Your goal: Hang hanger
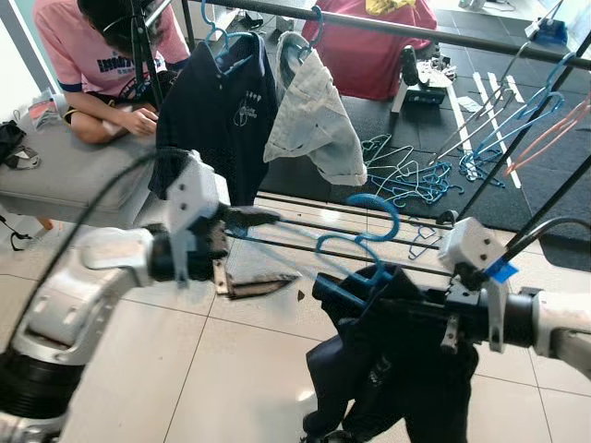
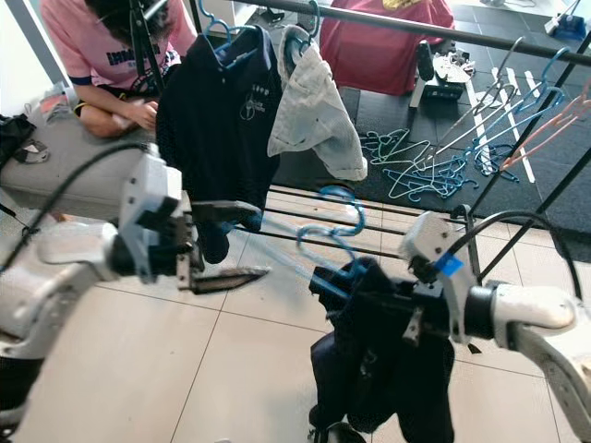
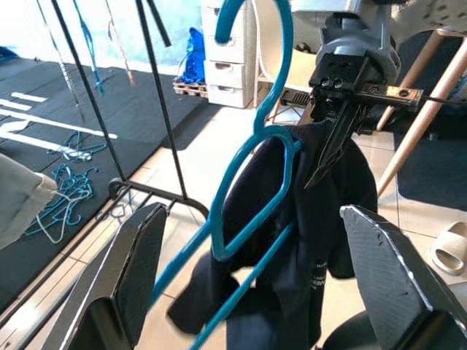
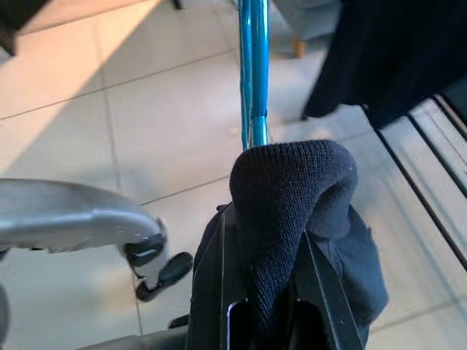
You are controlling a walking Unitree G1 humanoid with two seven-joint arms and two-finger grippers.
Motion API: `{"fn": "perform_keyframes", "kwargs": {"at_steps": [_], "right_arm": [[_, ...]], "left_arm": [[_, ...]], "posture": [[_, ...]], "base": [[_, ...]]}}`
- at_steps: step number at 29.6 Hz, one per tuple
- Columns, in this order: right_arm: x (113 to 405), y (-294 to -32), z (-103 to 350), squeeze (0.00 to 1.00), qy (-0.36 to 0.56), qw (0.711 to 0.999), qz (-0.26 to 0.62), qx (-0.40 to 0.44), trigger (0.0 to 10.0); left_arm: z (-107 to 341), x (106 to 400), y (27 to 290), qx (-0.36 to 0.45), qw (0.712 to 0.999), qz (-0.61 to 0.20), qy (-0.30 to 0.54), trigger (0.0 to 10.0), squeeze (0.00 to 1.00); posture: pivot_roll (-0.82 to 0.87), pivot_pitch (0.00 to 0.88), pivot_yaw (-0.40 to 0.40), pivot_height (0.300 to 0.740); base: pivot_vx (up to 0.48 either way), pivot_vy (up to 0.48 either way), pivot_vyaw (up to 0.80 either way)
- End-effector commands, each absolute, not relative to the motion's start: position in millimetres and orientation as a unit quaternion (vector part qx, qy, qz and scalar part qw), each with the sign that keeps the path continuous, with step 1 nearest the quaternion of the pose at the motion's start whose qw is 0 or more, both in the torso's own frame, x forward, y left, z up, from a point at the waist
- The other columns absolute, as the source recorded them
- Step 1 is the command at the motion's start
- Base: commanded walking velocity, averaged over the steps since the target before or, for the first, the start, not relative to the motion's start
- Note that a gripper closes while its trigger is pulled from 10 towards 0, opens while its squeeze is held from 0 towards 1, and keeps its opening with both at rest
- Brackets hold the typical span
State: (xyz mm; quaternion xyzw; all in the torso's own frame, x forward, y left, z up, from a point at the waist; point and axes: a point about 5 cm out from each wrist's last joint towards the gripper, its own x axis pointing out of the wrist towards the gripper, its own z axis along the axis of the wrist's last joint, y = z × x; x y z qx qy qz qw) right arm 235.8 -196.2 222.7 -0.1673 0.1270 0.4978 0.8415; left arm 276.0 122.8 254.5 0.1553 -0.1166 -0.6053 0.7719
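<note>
A blue hanger (image 1: 369, 245) carries a dark navy garment (image 1: 397, 369) that droops toward the floor. My right gripper (image 1: 346, 286) is shut on the garment's knit collar (image 4: 288, 189) at the hanger's neck, with the hook (image 1: 380, 208) pointing up. One hanger arm reaches left toward my left gripper (image 1: 263, 251), which is open. In the left wrist view the hanger (image 3: 252, 189) lies between the wide-spread fingers (image 3: 128, 270) without touching them. The black rack rod (image 1: 416, 32) crosses high at the back.
A navy polo (image 1: 217, 111) and a grey garment (image 1: 314, 115) hang on the rod. A person (image 1: 92, 55) sits on a grey couch (image 1: 65, 185) at the left. Loose hangers (image 1: 416, 171) lie on the dark mat behind the rack's floor bars (image 1: 305, 221).
</note>
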Motion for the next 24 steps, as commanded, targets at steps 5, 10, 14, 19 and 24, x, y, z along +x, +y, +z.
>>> {"fn": "perform_keyframes", "kwargs": {"at_steps": [5,10,14,19,24], "right_arm": [[239.3,-178.4,230.0,0.0,0.096,0.813,0.54,-0.194,0.0],[241.7,-174.2,231.3,0.0,0.09,0.808,0.547,-0.199,0.0],[243.3,-170.0,231.7,0.0,0.086,0.804,0.553,-0.199,0.0],[243.7,-169.6,231.1,0.0,0.087,0.801,0.556,-0.203,0.0],[243.3,-169.7,230.2,0.0,0.088,0.8,0.558,-0.203,0.0]], "left_arm": [[253.1,279.4,100.2,0.202,0.745,-0.622,-0.129,10.0,0.0],[252.8,278.7,91.7,0.191,0.741,-0.632,-0.123,10.0,0.0],[251.1,280.5,86.0,0.175,0.745,-0.633,-0.117,1.8,0.0],[248.5,279.8,88.7,0.17,0.738,-0.645,-0.103,0.0,0.0],[248.8,274.2,89.8,0.138,0.723,-0.669,-0.105,0.0,0.0]], "posture": [[-0.09,0.167,-0.007,0.74],[-0.09,0.169,-0.001,0.74],[-0.08,0.171,-0.001,0.74],[-0.09,0.172,-0.001,0.74],[-0.08,0.175,0.001,0.74]], "base": [[0.0,0.0,0.0],[0.0,0.0,0.0],[0.0,0.0,0.0],[0.0,0.0,0.0],[0.0,0.0,0.0]]}}
